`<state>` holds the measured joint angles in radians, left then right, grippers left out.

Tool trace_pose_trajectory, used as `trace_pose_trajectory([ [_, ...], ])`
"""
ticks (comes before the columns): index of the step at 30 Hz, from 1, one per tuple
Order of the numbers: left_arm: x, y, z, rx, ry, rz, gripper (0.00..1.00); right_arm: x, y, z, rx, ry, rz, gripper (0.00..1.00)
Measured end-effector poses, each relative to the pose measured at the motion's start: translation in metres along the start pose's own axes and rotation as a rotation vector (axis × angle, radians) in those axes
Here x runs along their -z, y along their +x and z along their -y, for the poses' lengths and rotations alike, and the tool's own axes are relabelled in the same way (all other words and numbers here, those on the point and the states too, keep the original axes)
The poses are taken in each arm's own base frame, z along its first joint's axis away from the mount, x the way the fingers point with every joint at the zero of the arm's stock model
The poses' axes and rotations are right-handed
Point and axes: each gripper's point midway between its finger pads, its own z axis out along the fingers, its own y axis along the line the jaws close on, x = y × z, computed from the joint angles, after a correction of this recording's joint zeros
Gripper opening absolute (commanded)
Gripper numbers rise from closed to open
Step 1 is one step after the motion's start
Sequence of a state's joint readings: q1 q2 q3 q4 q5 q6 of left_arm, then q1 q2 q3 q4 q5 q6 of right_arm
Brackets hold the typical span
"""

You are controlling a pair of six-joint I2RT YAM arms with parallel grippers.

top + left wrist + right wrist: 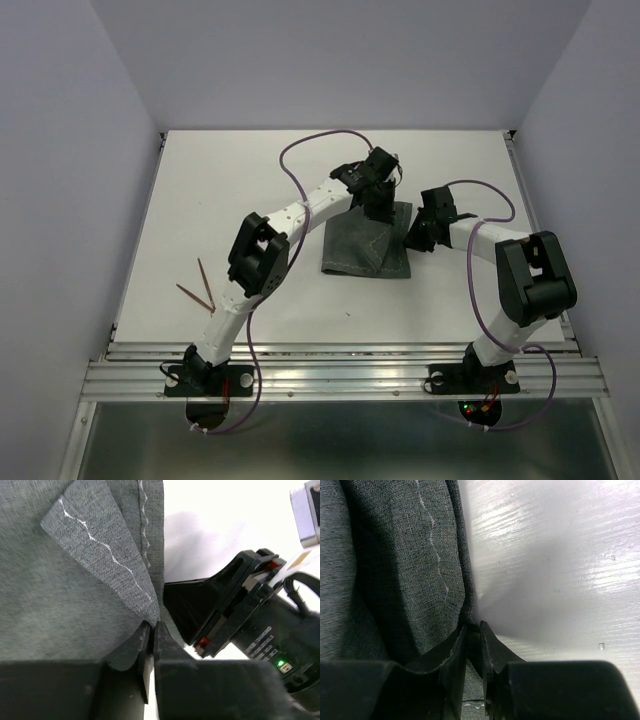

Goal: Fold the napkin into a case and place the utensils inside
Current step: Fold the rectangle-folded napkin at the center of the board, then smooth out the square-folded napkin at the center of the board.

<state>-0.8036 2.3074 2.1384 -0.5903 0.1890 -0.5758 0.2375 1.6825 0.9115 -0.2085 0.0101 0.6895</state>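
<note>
Two grippers are engaged on the napkin (360, 245), which lies part-folded on the bench (250, 170).

1. Left gripper (152, 626): the jaws stand nearly together and nip the pointed corner of a turned-over flap (100, 555) right at the fingertips. The flap's white-stitched hem runs away from this gripper, up and to its left.
2. Right gripper (474, 630): the jaws are drawn close on the folded edge of the cloth. Cloth lies to the left of its fingers and bare bench to the right. It sits just beside the left gripper, on that gripper's right, at the same edge of the napkin.

Purpose, as judged: the right gripper most likely anchors the stacked layers so they cannot slide while the left gripper positions the flap corner. Thin cloth calls for a tip-only pinch, hence the narrow jaw setting on both.

The utensils (197, 290), two slim copper-brown pieces, lie well apart from both grippers, far to the left of the left gripper and nearer the arm bases. This keeps them out of the folding area.

Status: folding is in hand. The case is not yet complete, and loading is not yet begun.
</note>
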Motion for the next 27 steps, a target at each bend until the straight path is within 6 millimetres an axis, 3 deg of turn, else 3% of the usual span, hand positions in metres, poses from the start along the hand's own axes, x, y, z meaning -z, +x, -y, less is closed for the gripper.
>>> trace_pose_trajectory([
  [1, -0.001, 0.001, 0.000, 0.004, 0.003, -0.003, 0.40, 0.000, 0.000, 0.000, 0.000, 0.000, 0.001, 0.23],
  [5, -0.004, 0.005, 0.001, -0.007, 0.012, -0.021, 0.60, 0.000, -0.002, 0.002, 0.001, 0.010, 0.009, 0.24],
  [12, -0.004, 0.005, -0.002, -0.032, -0.002, -0.014, 0.60, 0.005, -0.003, 0.014, 0.015, 0.065, 0.045, 0.26],
  [17, 0.007, -0.001, -0.006, -0.062, -0.043, 0.018, 0.59, 0.015, 0.001, 0.033, 0.033, 0.141, 0.051, 0.29],
  [23, 0.052, -0.008, -0.022, -0.069, -0.077, 0.082, 0.56, 0.042, -0.008, 0.046, 0.061, 0.193, 0.095, 0.30],
  [27, 0.077, -0.010, -0.056, -0.023, -0.113, 0.113, 0.52, 0.059, -0.020, 0.039, 0.094, 0.184, 0.117, 0.30],
])
